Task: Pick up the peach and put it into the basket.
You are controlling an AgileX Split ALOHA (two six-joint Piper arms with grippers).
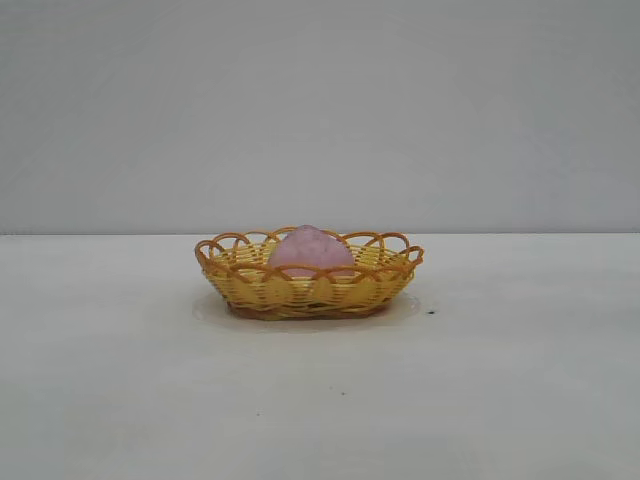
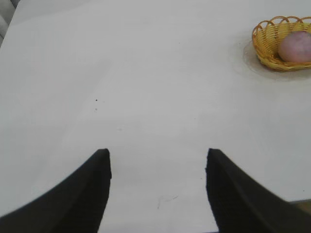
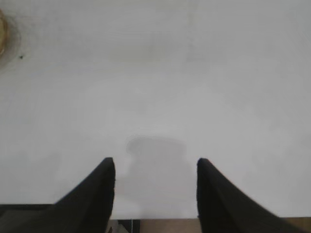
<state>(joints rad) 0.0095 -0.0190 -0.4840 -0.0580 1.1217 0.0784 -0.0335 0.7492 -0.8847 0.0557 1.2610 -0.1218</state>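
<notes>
On the left, the left gripper (image 2: 158, 162) hung over bare white table (image 2: 146, 73), its two dark fingers (image 2: 95, 184) spread well apart with nothing between them, only the tabletop showing in the gap. Its wrist view caught the basket (image 2: 265, 46) far off at the edge of the picture, well apart from that gripper, with the peach (image 2: 295, 47) resting inside it. In the middle of the exterior view the shallow oval wicker basket (image 1: 310, 290) sat flat on the table (image 1: 120, 380), its yellow woven wall topped by an orange-brown rim of scalloped loops. The peach (image 1: 310, 250) lay within, roughly centred, a dusty pink matte round whose upper half rose above the rim, with a slight point at the top. Nothing else showed in the basket. A few small dark specks (image 1: 431, 312) marked the tabletop close to the basket. Neither arm appeared in the exterior view. On the right, the right gripper (image 3: 155, 167) stood over empty tabletop near the table's near edge, its fingers (image 3: 97, 189) likewise parted and clasping nothing, a soft shadow lying on the surface between them. A sliver of the basket's rim (image 3: 2, 34) was just visible at the border of that wrist view, well away from the gripper
</notes>
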